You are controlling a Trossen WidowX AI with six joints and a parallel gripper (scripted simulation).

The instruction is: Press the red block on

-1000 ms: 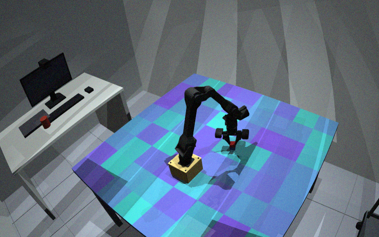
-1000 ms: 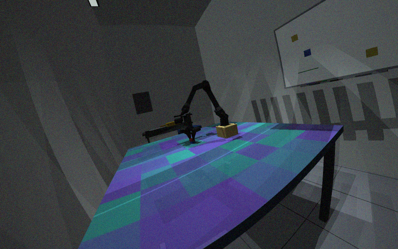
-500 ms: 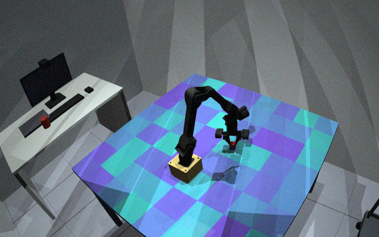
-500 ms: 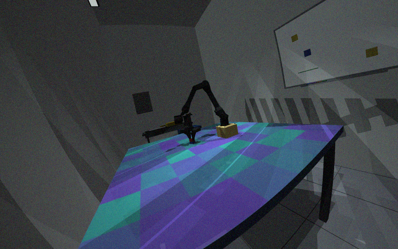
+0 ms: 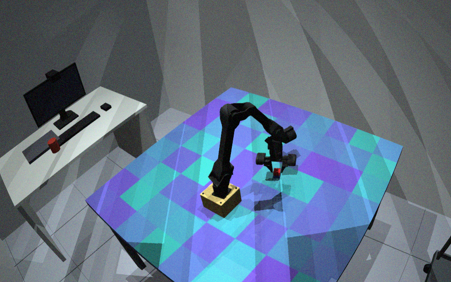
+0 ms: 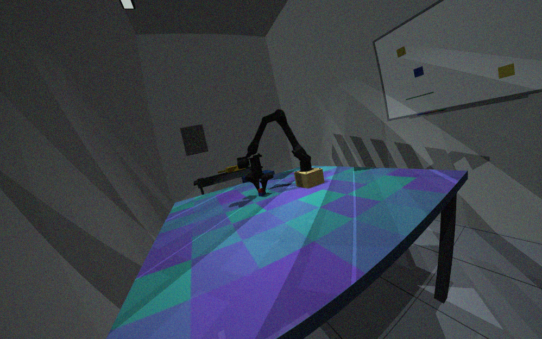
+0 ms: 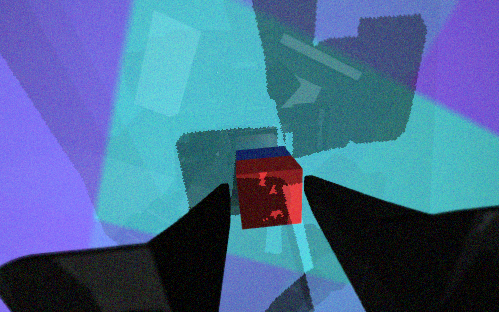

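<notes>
Apparently the parallel-jaw gripper point(image 5: 276, 171) point(image 6: 261, 192) point(image 7: 266, 186) stands spread, fingertips at 9 and 3 o'clock of the red block point(image 5: 276, 172) point(image 6: 260, 191) point(image 7: 270, 200), which sits on the blue block point(image 7: 259, 153). Lifting off-centre could snag it; an unclicked joint might separate.

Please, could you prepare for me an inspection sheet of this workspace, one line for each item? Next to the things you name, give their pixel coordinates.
Surface: table point(image 5: 217, 241) point(image 6: 222, 261) point(image 7: 47, 150) with purple, blue and green patches, crossed by shadows.
Job's things: red block point(image 5: 276, 172) point(image 6: 260, 191) point(image 7: 272, 200) on top of the blue block point(image 7: 259, 153); whether it is clicked in cannot be told.
Clutter: red cup point(image 5: 54, 145) and keyboard point(image 5: 80, 125), both on the separate white desk point(image 5: 122, 105).
Gripper point(image 5: 276, 171) point(image 6: 261, 192) point(image 7: 266, 186): open, fingers either side of the red block, gripping nothing.
Cables: nothing seen.
Surroundings: monitor point(image 5: 55, 94) on the desk; whiteboard point(image 6: 466, 42) on the wall.
</notes>
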